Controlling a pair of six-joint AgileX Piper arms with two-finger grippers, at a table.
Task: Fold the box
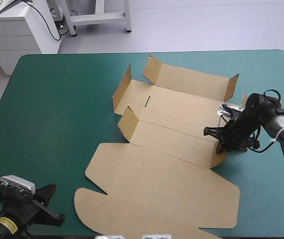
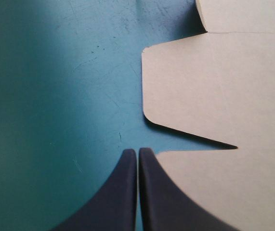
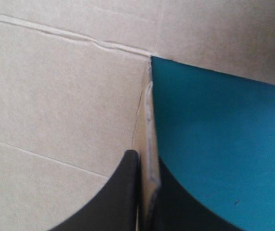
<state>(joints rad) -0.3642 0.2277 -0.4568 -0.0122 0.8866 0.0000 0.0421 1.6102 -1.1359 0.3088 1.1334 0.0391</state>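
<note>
High view: the box (image 1: pixel 166 164) lies around the middle of the table (image 1: pixel 57 109), running from about 1 o'clock down to 6 o'clock on the teal-green cover. Its near half is a wide flat sheet with rounded flaps toward the near edge. On its far half the long back wall lies flat with its end tabs standing up, and two short flaps stand at the 9 o'clock side.

The right gripper (image 1: pixel 216 139) sits at the box's 3 o'clock side, at a short flap that stands raised there. In the right wrist view its black fingers (image 3: pixel 118 192) are all but together, pinching the thin edge of that brown flap. Creased board lies on one side of it and bare cover on the other.

The left gripper (image 1: pixel 49 204) is raised at the table's 7 o'clock corner, apart from the box's near flap. In the left wrist view its fingers (image 2: pixel 120 192) meet in one pointed arch and hold nothing. They hang over the cover, with a flat notched edge of the box just beside them.
</note>
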